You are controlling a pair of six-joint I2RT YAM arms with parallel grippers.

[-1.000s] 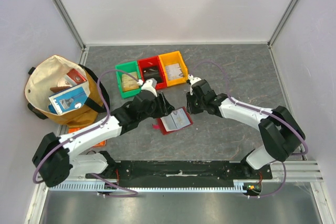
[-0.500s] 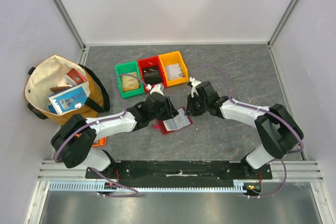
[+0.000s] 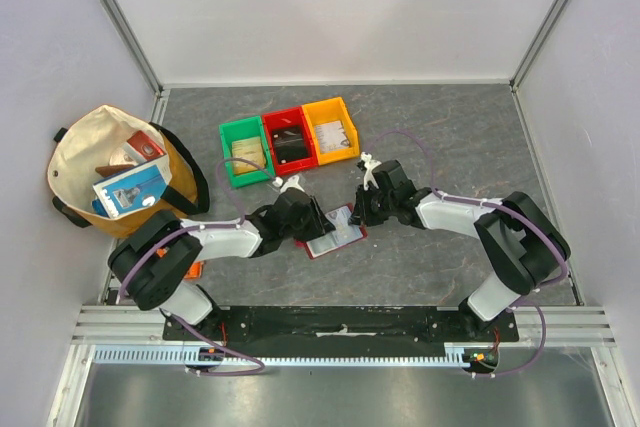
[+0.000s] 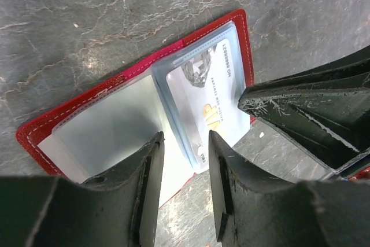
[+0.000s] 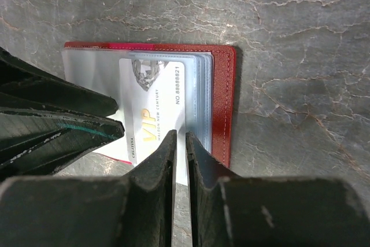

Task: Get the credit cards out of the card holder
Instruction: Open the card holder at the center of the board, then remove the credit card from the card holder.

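The dark-red card holder (image 3: 338, 234) lies open on the grey table, clear sleeves up. It shows in the left wrist view (image 4: 243, 33) and the right wrist view (image 5: 222, 102). A white VIP credit card (image 4: 214, 96) (image 5: 153, 102) sits in the right-hand sleeve. My left gripper (image 3: 312, 219) (image 4: 185, 137) is open, its fingers either side of the sleeves' fold. My right gripper (image 3: 360, 211) (image 5: 180, 136) is shut, with only a slit between its fingers, over the card's end. I cannot tell whether it touches the card.
Green (image 3: 245, 152), red (image 3: 290, 142) and orange (image 3: 332, 130) bins stand in a row behind the holder. A cream tote bag (image 3: 120, 172) with boxes sits at the far left. An orange flat packet (image 3: 190, 269) lies by the left arm's base.
My left gripper has come almost straight down to the holder. My right gripper has edged closer onto the holder's right side.
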